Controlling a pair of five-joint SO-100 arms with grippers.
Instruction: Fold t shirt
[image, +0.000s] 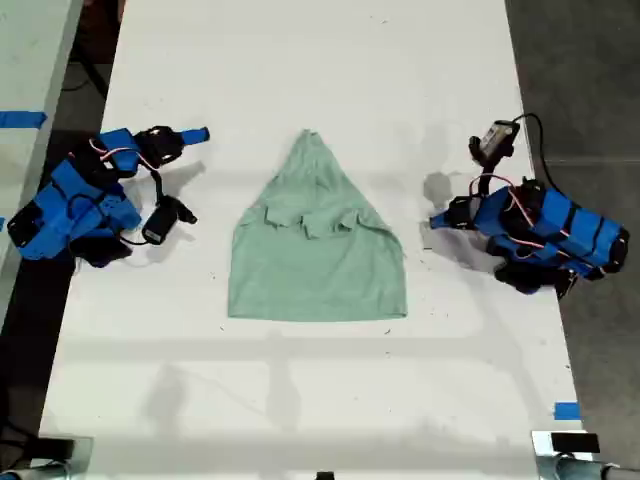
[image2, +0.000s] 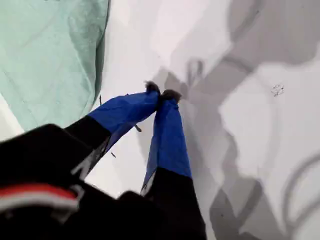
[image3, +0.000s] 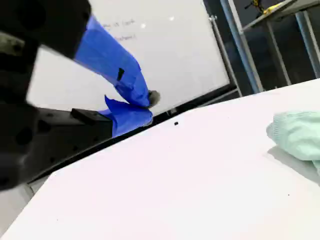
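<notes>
At the middle of the white desk (image: 300, 400), the t shirt (image: 315, 250) lies flat with its straight hem toward the near edge and its point toward the far edge, a wrinkled ridge crossing its middle. Near the shirt's right edge in the exterior view, my first hand (image: 437, 218) rests with fingertips pressed together on nothing. Well apart on the exterior view's left, my second hand (image: 200, 134) is likewise narrow and empty.

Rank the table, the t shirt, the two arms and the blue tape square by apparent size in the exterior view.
1. table
2. t shirt
3. arm at the exterior view's left and arm at the exterior view's right: they look alike, so no ranking
4. blue tape square
</notes>
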